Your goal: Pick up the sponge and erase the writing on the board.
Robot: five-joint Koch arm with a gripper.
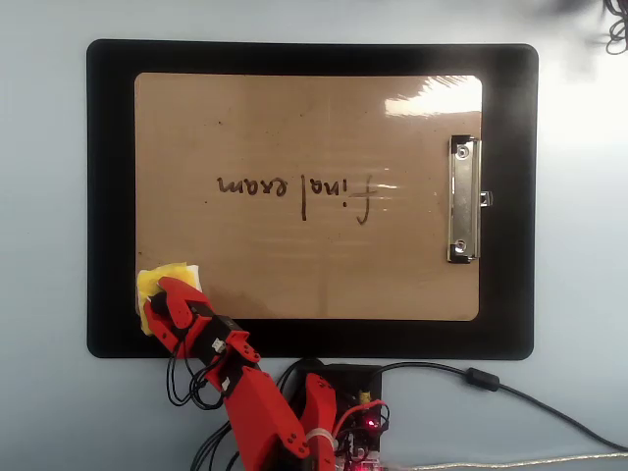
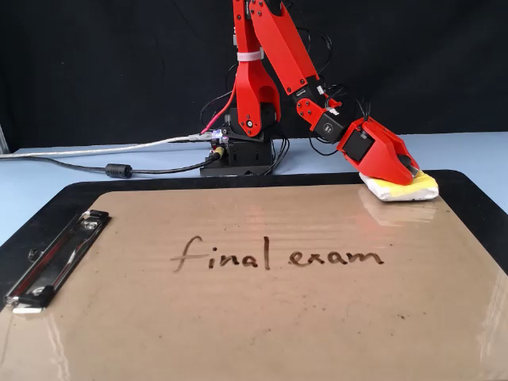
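Observation:
The yellow sponge (image 1: 163,276) lies at the lower left corner of the tan board (image 1: 294,118) in the overhead view, and at the board's far right corner (image 2: 238,333) in the fixed view, where the sponge (image 2: 399,190) looks squashed. My red gripper (image 1: 160,297) is down on the sponge with its jaws closed around it; it also shows in the fixed view (image 2: 407,172). The writing "final exam" (image 1: 296,188) runs across the board's middle, intact, well away from the sponge. It reads upright in the fixed view (image 2: 275,256).
A silver clip (image 1: 463,201) sits on the board's right edge in the overhead view, left in the fixed view (image 2: 54,260). A black mat (image 1: 508,206) frames the board. My arm's base (image 2: 238,155) and cables (image 1: 491,385) lie beside the mat.

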